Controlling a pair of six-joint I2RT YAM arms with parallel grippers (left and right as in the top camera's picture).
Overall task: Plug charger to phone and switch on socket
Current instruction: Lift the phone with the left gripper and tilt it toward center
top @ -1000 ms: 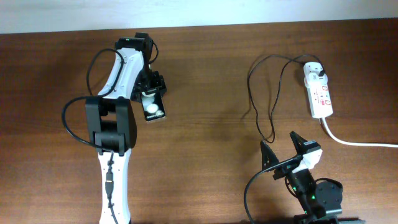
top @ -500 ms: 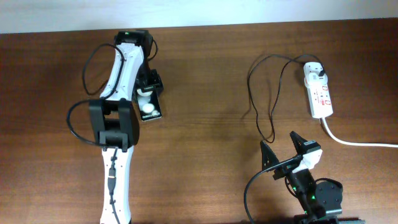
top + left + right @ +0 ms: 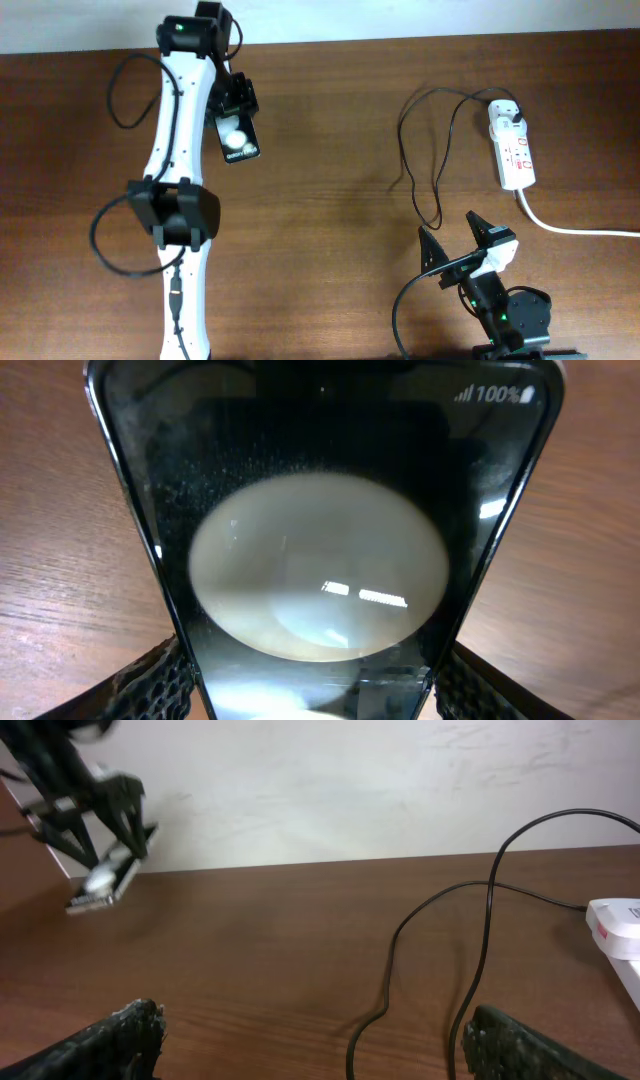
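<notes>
Clamping the phone [image 3: 237, 142] between the fingers of the left gripper [image 3: 238, 108], with the screen facing the wrist camera. Pressing on both long edges of the glass with the ribbed fingers [image 3: 150, 678]. Holding it off the table [image 3: 330, 200] and tilted, judging by the right wrist view.

Compared with one second ago, carrying the phone further toward the far edge of the table and a little to the left, and stretching the left arm out more. Moving therefore away from the charger [image 3: 405, 170], not toward it. So probably still lifting or re-aiming, and not yet bringing port and connector together.

Keeping the right gripper [image 3: 457, 243] spread wide and empty near the front edge, in the same place as before, near the bend of the black cable. Leaving the white adapter [image 3: 507, 118] seemingly seated at the far end of the socket [image 3: 515, 160], well apart on the right. Not yet reaching for the switch with either arm.

Not being able to see the charging port of the phone, cut off at the bottom of the left wrist view. Not being able to read the position of the red switches [image 3: 521, 155], too small from overhead. Losing the connector tip as well: too thin from above, and running out of the lower edge in the right wrist view. Showing only one corner of the socket there.
</notes>
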